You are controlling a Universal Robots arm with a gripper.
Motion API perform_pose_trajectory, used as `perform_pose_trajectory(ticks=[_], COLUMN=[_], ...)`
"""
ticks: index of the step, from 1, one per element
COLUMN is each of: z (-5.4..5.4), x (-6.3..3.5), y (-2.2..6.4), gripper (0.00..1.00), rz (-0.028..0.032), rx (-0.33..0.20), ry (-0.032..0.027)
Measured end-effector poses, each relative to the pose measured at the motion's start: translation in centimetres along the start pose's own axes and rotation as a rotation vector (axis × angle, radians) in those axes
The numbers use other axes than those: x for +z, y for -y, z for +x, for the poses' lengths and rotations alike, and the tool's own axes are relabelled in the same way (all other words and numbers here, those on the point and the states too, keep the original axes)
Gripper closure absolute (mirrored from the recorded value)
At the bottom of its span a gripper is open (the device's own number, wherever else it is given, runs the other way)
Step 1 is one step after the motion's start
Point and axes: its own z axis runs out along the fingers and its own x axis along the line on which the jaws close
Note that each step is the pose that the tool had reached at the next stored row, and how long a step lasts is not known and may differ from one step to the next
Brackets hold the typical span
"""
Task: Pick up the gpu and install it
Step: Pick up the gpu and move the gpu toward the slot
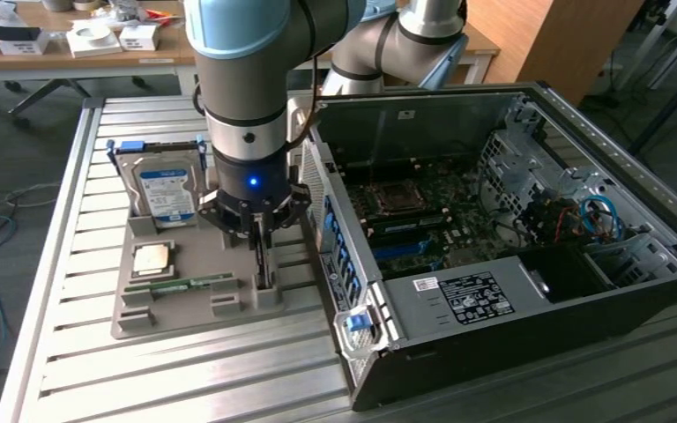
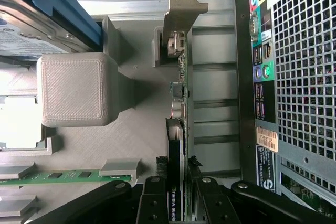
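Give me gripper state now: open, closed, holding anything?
Gripper: closed on the gpu, fingers clamping both faces; the card stands on edge in the gray tray beside the PC case.

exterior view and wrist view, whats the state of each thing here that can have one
gripper: shut on the gpu, a finger on each face
gpu: upright on edge in its slot of the gray holder
computer case: side open, motherboard exposed
hard drive: standing upright in the holder
memory stick: seated in its holder slot
cpu: lying flat on the holder
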Motion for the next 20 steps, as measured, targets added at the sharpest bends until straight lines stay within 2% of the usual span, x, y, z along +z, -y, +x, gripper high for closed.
perform_pose_trajectory(ticks=[8,15,20], z=[0.0,0.0,-0.1], x=[-0.19,-1.13,-2.19], y=[-0.01,-0.05,-0.1], gripper=[0.74,0.74,0.74], rz=[0.0009,0.0009,0.0009], rx=[0.0,0.0,0.0], ry=[0.0001,0.0001,0.0001])
